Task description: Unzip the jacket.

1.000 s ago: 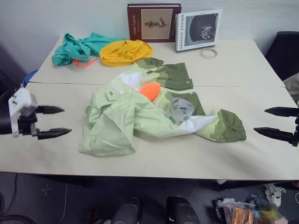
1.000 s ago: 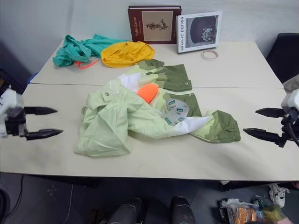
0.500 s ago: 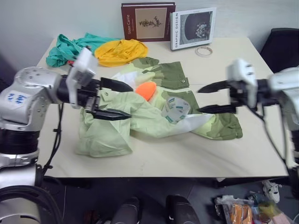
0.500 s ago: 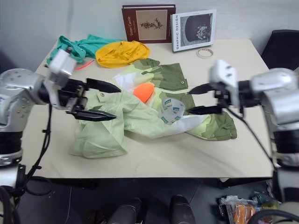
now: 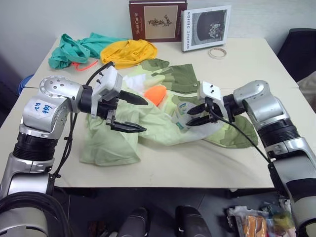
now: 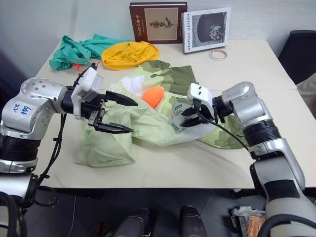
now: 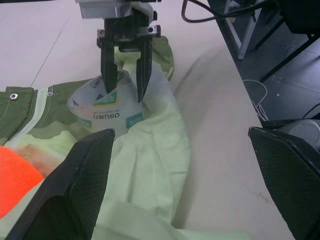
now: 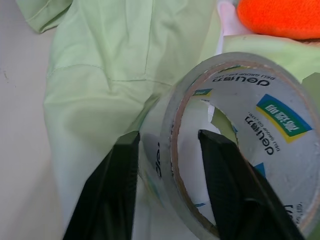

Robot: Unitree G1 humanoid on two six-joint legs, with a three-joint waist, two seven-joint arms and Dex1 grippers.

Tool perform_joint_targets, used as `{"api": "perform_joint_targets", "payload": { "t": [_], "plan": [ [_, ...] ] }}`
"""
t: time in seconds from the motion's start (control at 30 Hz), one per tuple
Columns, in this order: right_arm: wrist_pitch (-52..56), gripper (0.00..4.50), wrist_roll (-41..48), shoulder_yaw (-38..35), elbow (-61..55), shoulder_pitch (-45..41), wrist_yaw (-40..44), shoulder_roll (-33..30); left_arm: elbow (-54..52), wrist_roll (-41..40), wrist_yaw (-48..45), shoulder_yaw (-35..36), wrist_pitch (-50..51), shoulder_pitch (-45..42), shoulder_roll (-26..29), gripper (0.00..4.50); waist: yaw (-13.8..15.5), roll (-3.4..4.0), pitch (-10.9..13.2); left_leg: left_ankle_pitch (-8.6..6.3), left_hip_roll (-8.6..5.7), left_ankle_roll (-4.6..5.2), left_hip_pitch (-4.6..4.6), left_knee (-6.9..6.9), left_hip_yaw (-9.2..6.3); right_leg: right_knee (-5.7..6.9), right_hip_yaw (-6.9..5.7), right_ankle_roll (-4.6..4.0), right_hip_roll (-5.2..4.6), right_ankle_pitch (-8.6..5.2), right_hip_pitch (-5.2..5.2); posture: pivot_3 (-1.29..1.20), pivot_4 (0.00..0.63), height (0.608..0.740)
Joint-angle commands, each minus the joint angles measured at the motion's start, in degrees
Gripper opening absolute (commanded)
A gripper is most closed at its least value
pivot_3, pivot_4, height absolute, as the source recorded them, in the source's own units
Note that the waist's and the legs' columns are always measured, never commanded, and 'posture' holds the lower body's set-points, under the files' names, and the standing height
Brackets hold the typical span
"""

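The jacket [image 5: 163, 116] lies crumpled in the middle of the table [image 5: 247, 64], pale green folds bunched toward the near edge, olive panels toward the books, an orange piece [image 5: 157, 95] showing through the heap. On top of the jacket, just right of the orange piece, sits a roll of clear packing tape [image 7: 107, 107].

The right gripper [image 8: 165, 190] has its two fingers straddling the roll's wall, one finger inside the ring and one outside, not visibly pressed tight. The left gripper [image 5: 129, 112] hangs over the jacket's left folds with its fingers wide apart, holding nothing.

The risks as I judge them:
- The slick, rounded roll may squirt out of a narrow pinch and roll off the table.
- Cloth lies right under the roll, so a closing finger could snag it and drag the jacket, burying the zipper deeper; a pale zipper line is visible along the olive panel's edge.
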Motion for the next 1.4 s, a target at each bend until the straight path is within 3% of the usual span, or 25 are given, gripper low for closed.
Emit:
{"api": "perform_joint_targets", "payload": {
  "t": [0.03, 0.1, 0.2, 0.33, 0.4, 0.57, 0.73, 0.83, 1.07, 1.13, 1.2, 1.3, 1.4],
  "plan": [
    [-0.2, 0.70, 0.2, -2.1, -0.1, -2.2, 0.8, 0.0, -1.8, 0.7, 0.6, 1.0, -1.1, -0.4, 0.0, 4.50, -0.3, 0.00, 0.0, 0.00, 0.00, 0.00, 0.00, -0.01, 0.01, 0.01, 0.01, 0.00, 0.00, 0.00, -0.02, 0.00, 0.150, 0.740],
    [0.5, 0.09, 1.0, -3.4, -1.7, -1.8, 1.1, -0.8, -2.2, 0.9, 0.9, 0.8, -1.3, -0.1, -0.2, 4.50, -0.5, 0.00, 0.0, 0.00, 0.00, 0.00, 0.00, -0.01, 0.00, 0.05, 0.02, 0.00, 0.00, 0.00, -0.04, 0.00, 0.150, 0.740],
    [1.3, 0.09, 2.0, -6.8, -5.2, -0.6, 0.3, -4.3, -3.5, 0.9, 1.2, 0.7, -1.1, 0.7, -0.2, 4.50, -0.5, 0.00, 0.0, 0.00, -0.02, 0.00, -0.01, 0.00, 0.00, 0.06, 0.04, 0.00, -0.02, 0.00, -0.06, 0.00, 0.150, 0.740],
    [-0.1, 0.09, -1.1, -12.8, -7.2, 2.7, -7.1, -13.4, -6.3, -0.9, 2.1, 1.7, 0.7, 1.6, -0.8, 4.50, 0.7, 0.00, 0.0, 0.00, -0.10, 0.00, -0.13, 0.01, 0.02, 0.29, 0.21, 0.00, -0.05, 0.00, -0.28, 0.00, 0.150, 0.740],
    [-0.6, 0.09, -2.6, -16.6, -8.0, 6.6, -12.4, -18.1, -8.3, -2.0, 2.6, 2.0, 1.8, 2.4, -1.2, 4.50, 1.3, -0.01, 0.0, 0.00, -0.11, 0.01, -0.14, 0.01, 0.00, 0.30, 0.30, 0.00, -0.05, 0.00, -0.28, 0.00, 0.150, 0.740],
    [3.4, 0.09, -5.7, -23.9, -15.5, 25.3, -19.5, -28.4, -12.2, -3.6, 3.2, 1.8, 2.6, 4.3, -2.4, 4.50, 1.9, -0.02, 0.0, 0.00, -0.07, 0.01, -0.14, -0.03, 0.22, 0.27, 0.45, 0.00, -0.02, 0.00, -0.29, 0.00, 0.150, 0.740],
    [9.4, 0.09, -4.1, -33.1, -14.9, 37.8, -26.0, -29.7, -11.2, -2.9, 2.4, 0.8, 1.6, 3.6, -3.4, 4.50, 1.6, 0.00, 0.0, 0.08, 0.00, 0.11, 0.03, -0.01, 0.87, 0.45, 0.78, 0.02, 0.02, 0.01, -0.37, 0.00, 0.150, 0.740],
    [13.0, 0.09, -1.6, -36.7, -15.1, 41.1, -27.1, -28.4, -9.2, -1.9, 1.6, 0.1, 0.1, 2.6, -4.0, 4.50, 1.3, 0.00, 0.0, 0.08, 0.09, 0.10, 0.09, -0.03, 0.93, 0.46, 0.97, 0.02, 0.13, 0.01, -0.36, 0.00, 0.150, 0.740],
    [15.2, 2.42, 1.0, -39.3, -18.2, 43.1, -27.7, -29.2, -7.1, 0.1, 0.4, -1.0, -2.4, 2.6, -4.0, 4.50, 1.0, 0.00, 0.0, 0.08, 0.10, 0.10, 0.10, -0.05, 0.92, 0.42, 1.02, 0.02, 0.17, 0.01, -0.37, 0.00, 0.150, 0.740],
    [12.2, 3.12, 2.6, -39.8, -22.3, 42.7, -25.3, -30.3, -6.3, 3.2, -0.2, -1.9, -5.5, 3.0, -2.5, 4.50, 1.0, 0.00, 0.0, 0.08, 0.10, 0.10, 0.10, -0.05, 0.92, 0.42, 1.02, 0.02, 0.17, 0.01, -0.37, 0.00, 0.150, 0.740],
    [9.0, 3.77, 7.5, -40.7, -29.7, 42.6, -18.6, -31.2, -3.6, 11.8, 1.1, -5.3, -12.5, 3.2, 0.1, 4.50, 0.8, 0.01, 0.0, 0.07, 0.10, 0.09, 0.10, -0.08, 0.93, 0.41, 1.03, 0.02, 0.18, 0.01, -0.39, 0.00, 0.150, 0.740],
    [3.7, 3.77, 10.4, -38.4, -37.9, 43.2, -11.4, -33.1, -0.4, 22.2, 5.3, -9.3, -19.4, 3.4, 1.9, 4.50, 0.7, 0.02, 0.0, 0.05, 0.17, 0.05, 0.12, -0.13, 0.95, 0.35, 0.99, 0.03, 0.50, 0.01, -0.40, 0.00, 0.150, 0.740],
    [-2.0, 3.77, 8.4, -31.8, -40.8, 40.8, -9.1, -33.1, -1.2, 26.5, 7.4, -10.7, -21.7, 5.1, 1.9, 4.50, 0.8, -0.14, 0.0, 0.03, 0.17, 0.08, 0.11, -0.10, 0.94, 0.33, 1.04, 0.04, 0.53, 0.02, -0.37, 0.00, 0.150, 0.740]
  ]
}}
